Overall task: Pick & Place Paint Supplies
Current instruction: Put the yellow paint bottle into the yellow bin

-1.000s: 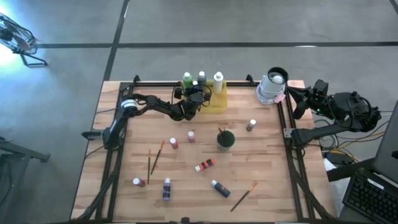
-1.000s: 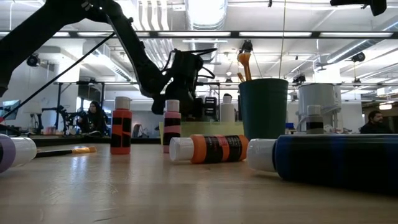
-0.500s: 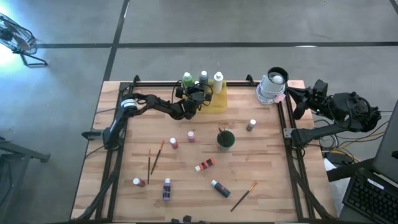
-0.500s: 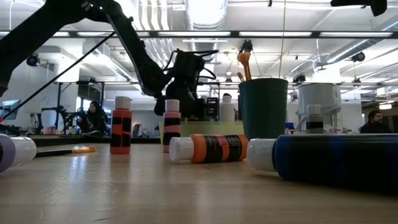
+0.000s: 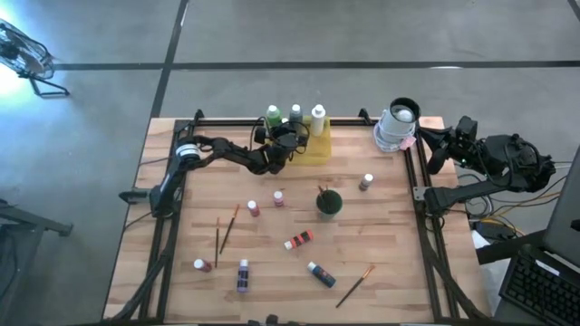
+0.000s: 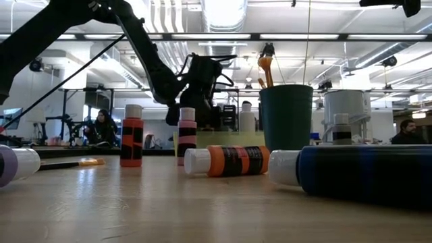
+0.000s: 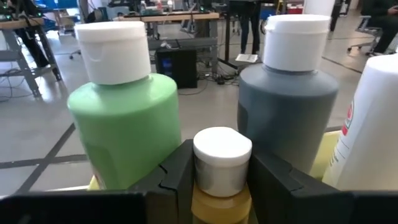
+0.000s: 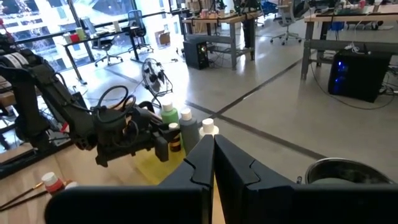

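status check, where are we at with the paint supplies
Left gripper shut on yellow bottle at the yellow tray. Right gripper shut, parked off table's right edge. Seven bottles, brushes still loose on table. Nothing blocking.

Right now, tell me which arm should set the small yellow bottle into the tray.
Left. The left end effector is shut on the small yellow bottle, over the yellow tray beside the green bottle and grey bottle. The right end effector waits shut off the table's right edge.
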`<action>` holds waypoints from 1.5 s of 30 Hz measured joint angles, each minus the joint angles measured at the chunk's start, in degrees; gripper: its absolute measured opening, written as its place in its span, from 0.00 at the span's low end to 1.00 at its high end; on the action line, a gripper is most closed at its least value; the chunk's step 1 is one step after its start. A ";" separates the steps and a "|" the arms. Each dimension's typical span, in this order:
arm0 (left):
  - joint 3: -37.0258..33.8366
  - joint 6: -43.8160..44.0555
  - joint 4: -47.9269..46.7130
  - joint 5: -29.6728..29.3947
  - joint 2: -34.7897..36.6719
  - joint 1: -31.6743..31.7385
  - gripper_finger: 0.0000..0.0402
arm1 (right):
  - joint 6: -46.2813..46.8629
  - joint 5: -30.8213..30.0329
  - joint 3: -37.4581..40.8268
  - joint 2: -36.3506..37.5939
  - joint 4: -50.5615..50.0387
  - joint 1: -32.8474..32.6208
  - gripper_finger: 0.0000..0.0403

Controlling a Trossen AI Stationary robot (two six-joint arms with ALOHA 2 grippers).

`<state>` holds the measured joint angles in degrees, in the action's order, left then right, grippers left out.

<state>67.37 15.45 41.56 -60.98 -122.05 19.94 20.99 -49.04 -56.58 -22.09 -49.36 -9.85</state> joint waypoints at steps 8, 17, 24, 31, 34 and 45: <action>-0.14 0.50 0.13 1.89 0.03 0.09 0.30 | -0.19 0.00 0.00 0.00 0.00 0.00 0.02; -3.69 -0.85 7.72 0.50 0.06 -0.29 0.30 | -0.36 0.00 0.01 0.00 0.00 0.00 0.02; -4.91 -2.30 10.93 4.56 0.06 -0.39 0.30 | -0.41 -0.44 0.00 0.00 0.00 0.00 0.02; -4.93 -2.21 10.72 4.74 0.06 -0.53 0.30 | -0.19 -0.43 0.00 0.00 0.20 0.00 0.02; -4.93 -3.26 10.72 4.64 0.06 -0.35 0.30 | -0.15 -0.41 0.00 0.00 0.20 0.00 0.02; -4.93 -4.14 10.71 4.36 0.12 -0.13 0.30 | 0.00 -0.29 0.00 0.00 0.20 0.00 0.02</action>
<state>62.43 11.31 52.27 -56.62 -121.93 19.82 20.99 -49.33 -56.58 -22.09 -49.17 -9.85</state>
